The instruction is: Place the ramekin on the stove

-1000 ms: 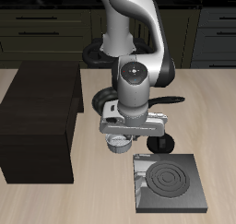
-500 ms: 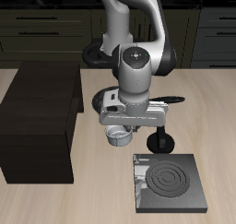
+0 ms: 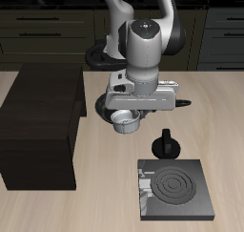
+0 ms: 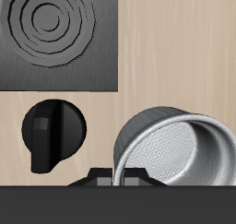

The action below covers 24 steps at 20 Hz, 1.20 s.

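Exterior view: a dark wooden cabinet sits on the desk, and the stove lies near the front edge. Above the desk, farther back than the stove, the fingers are closed on the tilted ramekin, holding it clear of the wood.

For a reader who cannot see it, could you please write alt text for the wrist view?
Seen from the gripper, the grey ribbed ramekin is held tilted just beyond the camera, its pale inside showing. On the wooden table past it lie the black stove with ring burner marks and its separate black knob.
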### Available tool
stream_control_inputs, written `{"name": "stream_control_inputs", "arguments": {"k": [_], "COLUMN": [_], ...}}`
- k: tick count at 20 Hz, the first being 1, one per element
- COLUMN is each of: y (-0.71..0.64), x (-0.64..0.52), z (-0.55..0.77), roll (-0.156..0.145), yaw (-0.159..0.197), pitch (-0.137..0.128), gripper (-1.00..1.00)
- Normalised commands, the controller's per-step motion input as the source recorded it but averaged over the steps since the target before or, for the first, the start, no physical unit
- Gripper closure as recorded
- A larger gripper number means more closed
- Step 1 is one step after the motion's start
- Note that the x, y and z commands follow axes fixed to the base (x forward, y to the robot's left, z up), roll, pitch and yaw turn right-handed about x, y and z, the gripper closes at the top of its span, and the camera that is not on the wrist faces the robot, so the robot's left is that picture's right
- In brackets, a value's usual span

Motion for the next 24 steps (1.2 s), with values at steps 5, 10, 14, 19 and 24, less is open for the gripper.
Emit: {"name": "stream_control_inputs", "arguments": {"k": [5, 10, 14, 19, 24], "y": [0.04, -0.02, 0.02, 0.11, 0.24], "x": [-0.08, 0.1, 0.07, 0.13, 0.28], "z": [0.38, 0.26, 0.09, 0.21, 0.29], "roll": [-0.002, -0.024, -0.001, 0.002, 0.002], "yaw": [0.028, 0.002, 0.011, 0.011, 0.016], "pitch": [-0.054, -0.006, 0.008, -0.01, -0.016], "gripper": [1.0, 1.0, 1.0, 1.0, 1.0]}}
